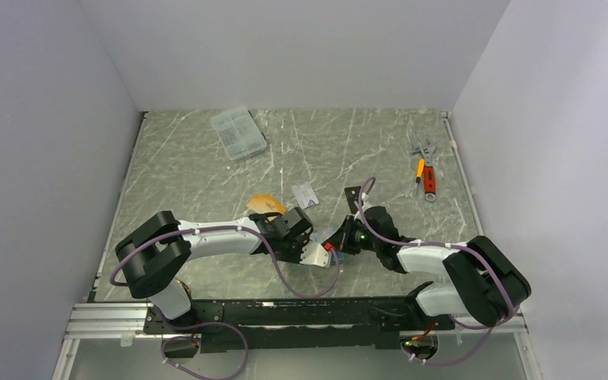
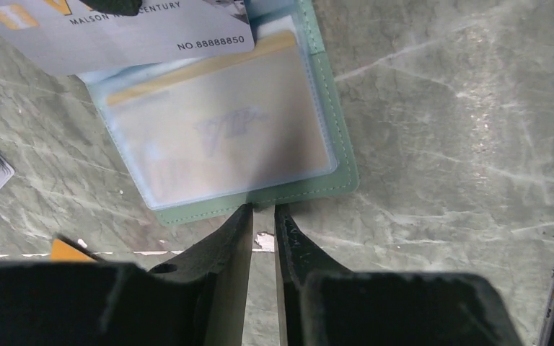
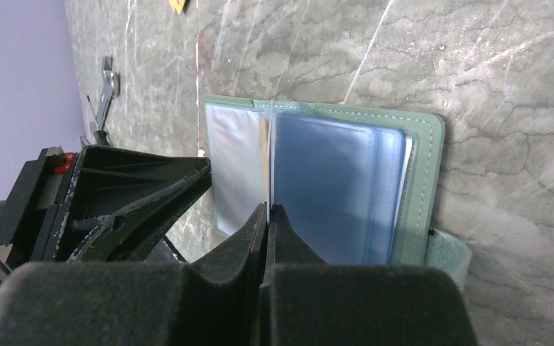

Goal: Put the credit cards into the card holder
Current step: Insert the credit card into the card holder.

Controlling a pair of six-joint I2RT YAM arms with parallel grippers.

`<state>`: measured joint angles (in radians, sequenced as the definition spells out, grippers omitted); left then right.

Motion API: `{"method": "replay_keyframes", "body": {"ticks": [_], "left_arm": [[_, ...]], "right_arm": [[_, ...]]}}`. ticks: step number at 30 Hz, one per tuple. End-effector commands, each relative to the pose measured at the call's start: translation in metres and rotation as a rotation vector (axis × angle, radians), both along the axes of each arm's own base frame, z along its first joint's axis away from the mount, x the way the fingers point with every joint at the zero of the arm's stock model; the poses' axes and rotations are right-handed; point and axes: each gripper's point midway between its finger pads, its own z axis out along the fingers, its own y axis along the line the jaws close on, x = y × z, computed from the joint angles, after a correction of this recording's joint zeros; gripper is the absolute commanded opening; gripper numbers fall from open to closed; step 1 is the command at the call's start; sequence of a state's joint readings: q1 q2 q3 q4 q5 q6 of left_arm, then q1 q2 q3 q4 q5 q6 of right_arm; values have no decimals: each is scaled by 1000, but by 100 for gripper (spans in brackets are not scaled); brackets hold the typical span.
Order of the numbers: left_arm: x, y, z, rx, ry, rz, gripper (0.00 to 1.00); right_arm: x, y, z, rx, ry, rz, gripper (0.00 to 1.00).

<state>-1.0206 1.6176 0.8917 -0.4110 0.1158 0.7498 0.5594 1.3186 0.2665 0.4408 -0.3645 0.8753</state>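
The card holder point(image 2: 332, 108) lies open on the table, grey-green outside with light blue clear sleeves point(image 3: 332, 187). A gold-edged card point(image 2: 202, 72) shows through one sleeve. My right gripper point(image 3: 268, 207) is shut on a silvery-white credit card point(image 2: 115, 36), held edge-on over the open sleeves. The tips of my left gripper point(image 2: 263, 210) rest on the holder's near edge, a narrow gap apart with only table showing between them. An orange credit card point(image 1: 267, 204) and a silvery one point(image 1: 305, 194) lie on the table beyond the arms.
A flat black square piece point(image 1: 354, 196) lies just past the right gripper. A clear compartment box point(image 1: 238, 133) sits at the back left. A wrench and an orange-handled tool point(image 1: 425, 170) lie at the right. Both arms crowd together at the table's middle front.
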Motion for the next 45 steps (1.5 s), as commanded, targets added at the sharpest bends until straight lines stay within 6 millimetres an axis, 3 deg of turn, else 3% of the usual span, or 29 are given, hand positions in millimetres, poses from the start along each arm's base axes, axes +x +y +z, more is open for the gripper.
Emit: {"method": "replay_keyframes", "body": {"ticks": [1,12,26,45], "left_arm": [[2,1,-6,8,-25,-4,23],[-7,2,-7,9,13,-2,21],[-7,1,-6,8,24,11,20],[-5,-3,-1,-1,17,12,19]], "right_arm": [[9,-1,6,27,-57,-38,0],[16,7,6,78,-69,-61,0],[-21,-1,-19,16,7,7,0],[-29,4,-42,-74,119,106,0]]}}
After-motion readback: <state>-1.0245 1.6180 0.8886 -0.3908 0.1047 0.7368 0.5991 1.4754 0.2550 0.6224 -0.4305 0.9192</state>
